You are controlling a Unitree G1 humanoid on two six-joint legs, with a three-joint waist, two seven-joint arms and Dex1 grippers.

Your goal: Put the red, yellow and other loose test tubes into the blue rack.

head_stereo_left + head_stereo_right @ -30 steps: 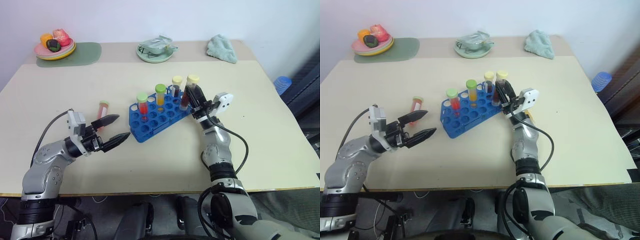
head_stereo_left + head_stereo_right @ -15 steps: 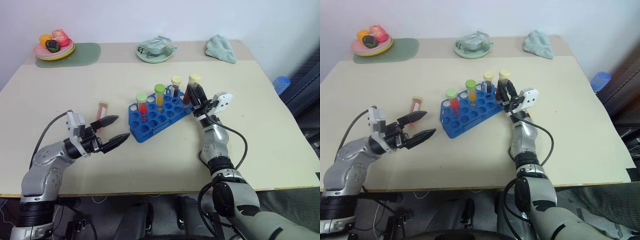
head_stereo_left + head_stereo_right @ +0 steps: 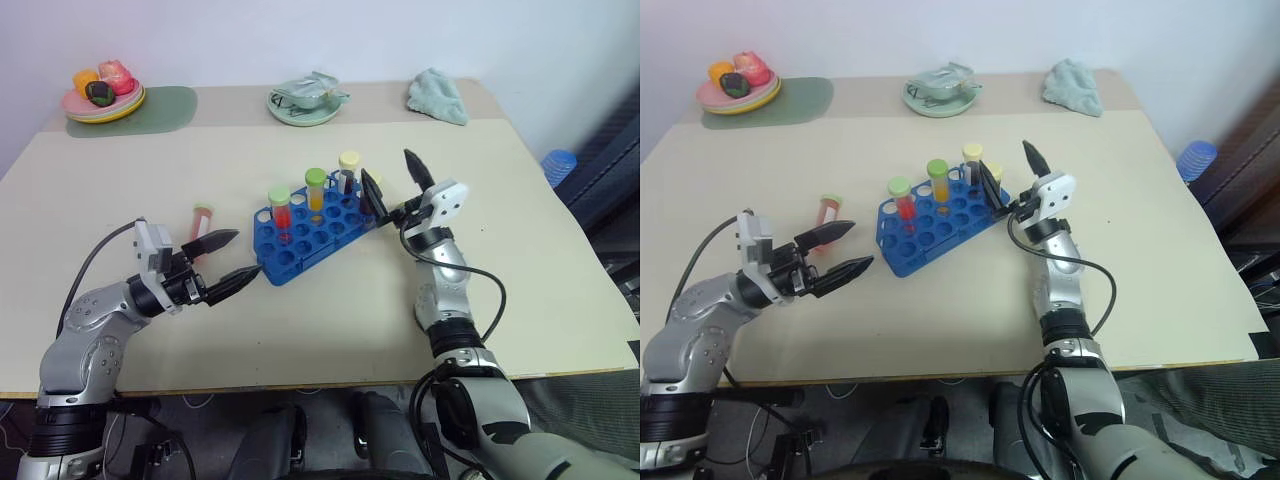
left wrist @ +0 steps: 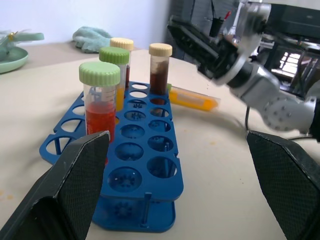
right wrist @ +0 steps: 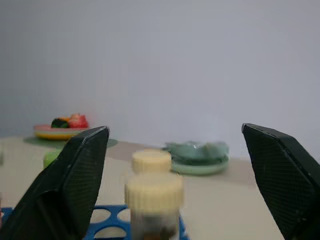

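Note:
The blue rack [image 3: 312, 228] sits mid-table and holds a red tube [image 3: 281, 208], an orange tube [image 3: 317, 190] and a yellow-capped tube [image 3: 349, 168]. A dark brown tube [image 4: 160, 70] with a pale yellow cap stands in a hole at the rack's right end. My right gripper [image 3: 392, 180] hovers open just over it, one finger on each side and neither touching; the wrist view shows the cap [image 5: 154, 192] below the spread fingers. A yellow tube [image 4: 194, 98] lies on the table right of the rack. A loose red tube [image 3: 204, 217] lies left of the rack, just behind my open, empty left gripper [image 3: 243, 254].
At the back of the table stand a plate of toy food [image 3: 103, 95] on a green mat [image 3: 168, 105], a green dish [image 3: 308, 102] and a teal cloth [image 3: 437, 98]. A blue object [image 3: 560, 166] lies beyond the table's right edge.
My right gripper has opened and let go of the dark brown tube, which now stands in the rack. The hand has lifted slightly. My left arm has stayed still.

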